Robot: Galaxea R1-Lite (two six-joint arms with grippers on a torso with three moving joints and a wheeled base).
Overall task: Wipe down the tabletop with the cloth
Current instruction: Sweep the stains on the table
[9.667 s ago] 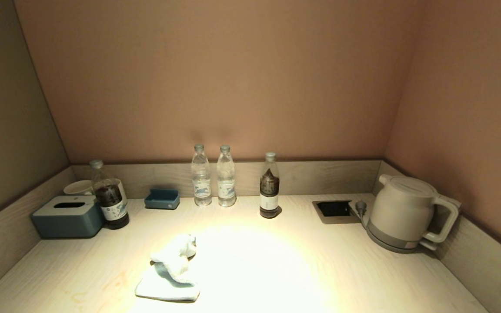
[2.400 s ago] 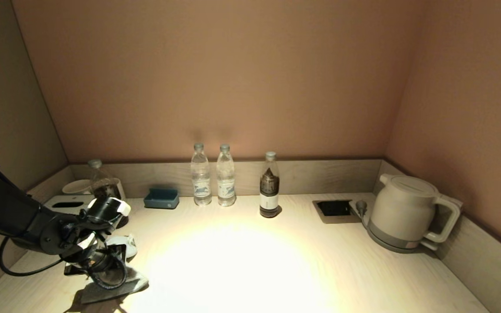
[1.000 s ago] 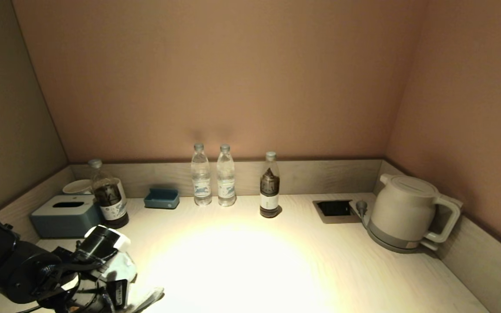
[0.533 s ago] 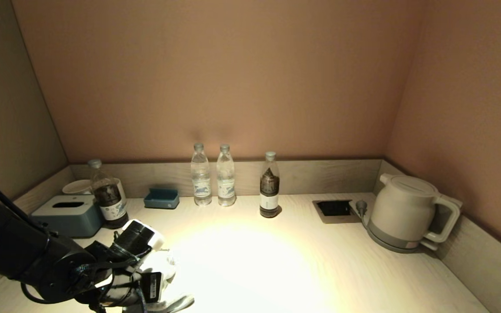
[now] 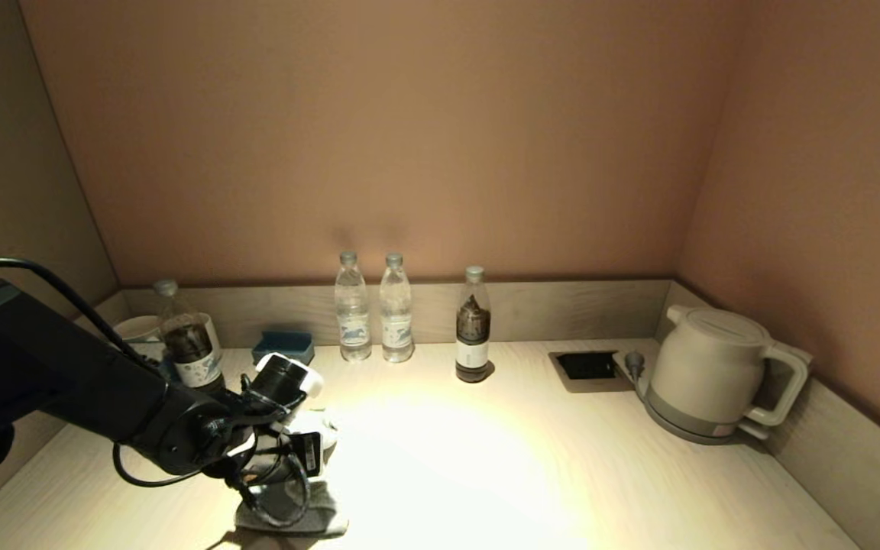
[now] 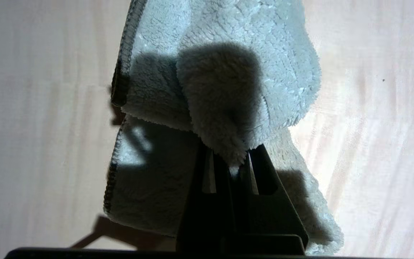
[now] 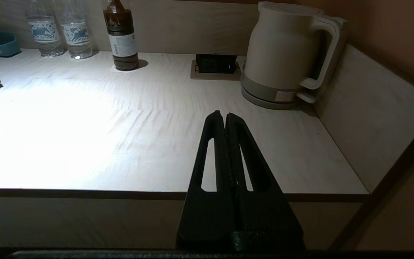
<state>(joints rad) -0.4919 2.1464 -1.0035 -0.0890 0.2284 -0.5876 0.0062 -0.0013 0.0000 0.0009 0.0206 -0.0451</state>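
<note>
The right gripper is parked off the near edge of the tabletop, fingers pressed together on nothing. At the near left, the cloth is pinched by the left gripper and spread on the wood. Further back, the kettle is seen at the right.

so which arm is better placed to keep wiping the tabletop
Left. Its tool is shut on the cloth, which lies on the tabletop at the front left. The right tool is shut, holds nothing and hangs off the front edge.
</note>
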